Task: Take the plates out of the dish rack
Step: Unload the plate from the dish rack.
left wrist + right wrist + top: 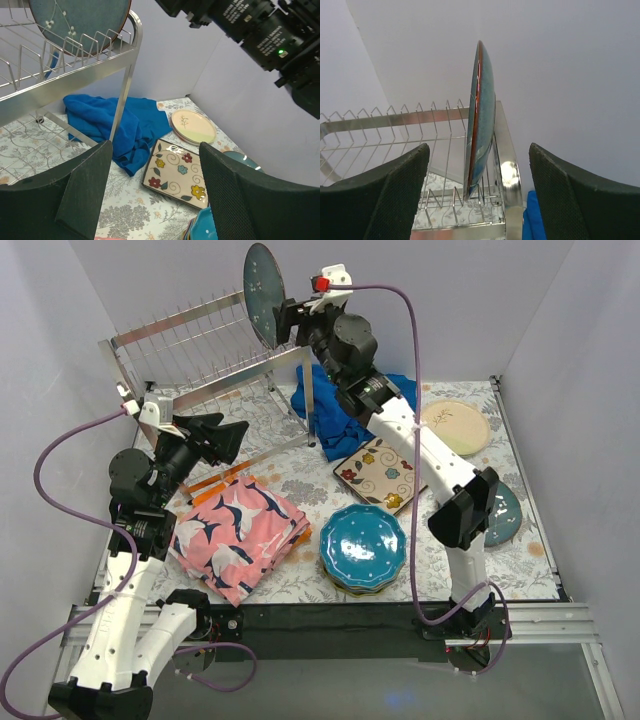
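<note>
Found the right gripper (pixel 287 318) spread wide up at the dish rack (pixel 190 340), one pad on each side of the dark teal plate (pixel 480 115), with a clear gap on both sides and nothing pinched. Saw the left gripper (pixel 228 435) equally released and empty, held high in front of the rack above the worktop (pixel 290 465).

Judged the step to be the reach-in for the only plate visible in the rack. Counted others already down on the worktop: a square floral plate (pixel 378 472), a teal dotted plate (pixel 362 545) topping a stack, a cream-and-green round plate (pixel 456 426) near the right wall, and another teal plate (pixel 505 515) partly hidden under the right arm.

Reckoned the next move to call for closing squarely across the plate's near side edge, then lifting straight up to free the lower edge from the prongs before swinging away. Expected some risk of slipping on the glossy glaze.

Noted the plate upright, edge-on to the right wrist camera, seated in the end slot of the top tier, close beside the rack's side rail. Made out dark teal glaze, a reddish-brown rim and, from the left wrist camera, small white flower sprigs on the face.
</note>
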`<action>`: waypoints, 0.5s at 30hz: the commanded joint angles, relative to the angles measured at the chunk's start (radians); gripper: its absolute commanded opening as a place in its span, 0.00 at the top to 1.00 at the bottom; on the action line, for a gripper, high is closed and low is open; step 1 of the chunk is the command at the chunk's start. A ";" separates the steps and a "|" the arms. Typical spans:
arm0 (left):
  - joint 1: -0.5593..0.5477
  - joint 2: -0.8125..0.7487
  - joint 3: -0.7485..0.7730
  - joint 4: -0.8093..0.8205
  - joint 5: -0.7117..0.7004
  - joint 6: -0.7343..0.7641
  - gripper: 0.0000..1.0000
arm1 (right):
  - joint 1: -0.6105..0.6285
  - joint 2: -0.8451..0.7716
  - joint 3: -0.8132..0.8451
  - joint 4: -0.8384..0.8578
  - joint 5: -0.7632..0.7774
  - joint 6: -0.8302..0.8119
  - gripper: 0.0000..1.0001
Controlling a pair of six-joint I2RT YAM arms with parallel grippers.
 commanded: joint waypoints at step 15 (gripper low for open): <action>0.013 -0.008 -0.010 0.025 0.001 0.004 0.32 | 0.014 0.200 0.137 0.261 0.112 -0.152 0.49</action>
